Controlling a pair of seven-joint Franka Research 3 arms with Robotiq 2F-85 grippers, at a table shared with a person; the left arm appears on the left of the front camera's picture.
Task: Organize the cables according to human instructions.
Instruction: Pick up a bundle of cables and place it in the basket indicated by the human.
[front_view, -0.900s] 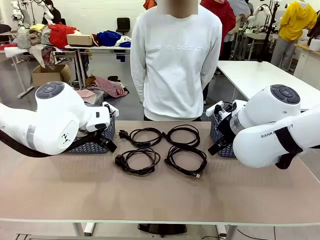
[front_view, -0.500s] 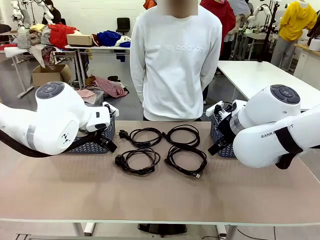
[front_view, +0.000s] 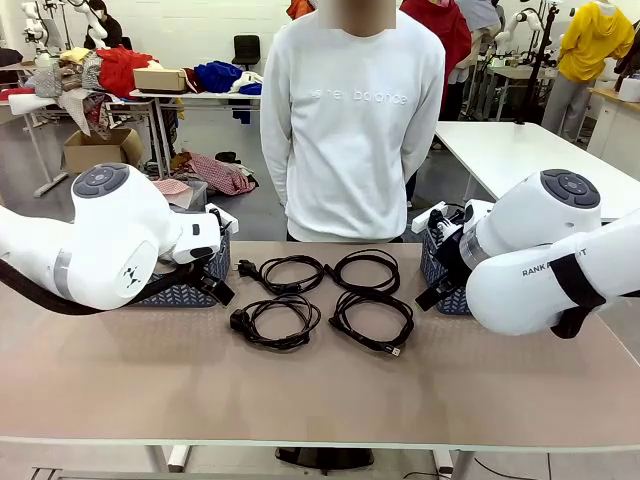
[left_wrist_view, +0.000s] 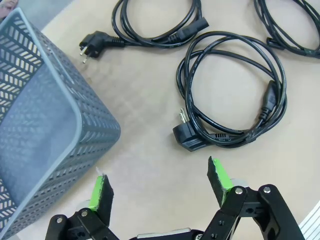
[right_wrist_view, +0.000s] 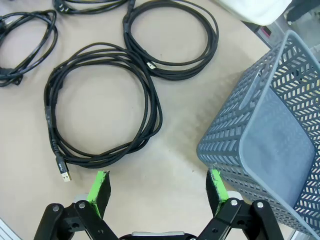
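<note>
— Where were your cables (front_view: 283, 289)?
— All four lay coiled at the middle of the table (front_view: 300, 400).
— And your tools?
— Your left gripper (left_wrist_view: 159, 175) and right gripper (right_wrist_view: 158, 176) both stood spread, pinching nothing.

Count at this frame:
- cables: 4 – far-left cable (left_wrist_view: 98, 40), far-right cable (right_wrist_view: 172, 69), near-left cable (left_wrist_view: 189, 139), near-right cable (right_wrist_view: 151, 107)
- baskets: 2 – left basket (left_wrist_view: 50, 125), right basket (right_wrist_view: 265, 130), one toward each desk end
- grippers: 2 – left gripper (left_wrist_view: 159, 172), right gripper (right_wrist_view: 158, 174)
- person (front_view: 350, 120) at far edge: 1
- desk (front_view: 300, 400): 1
</note>
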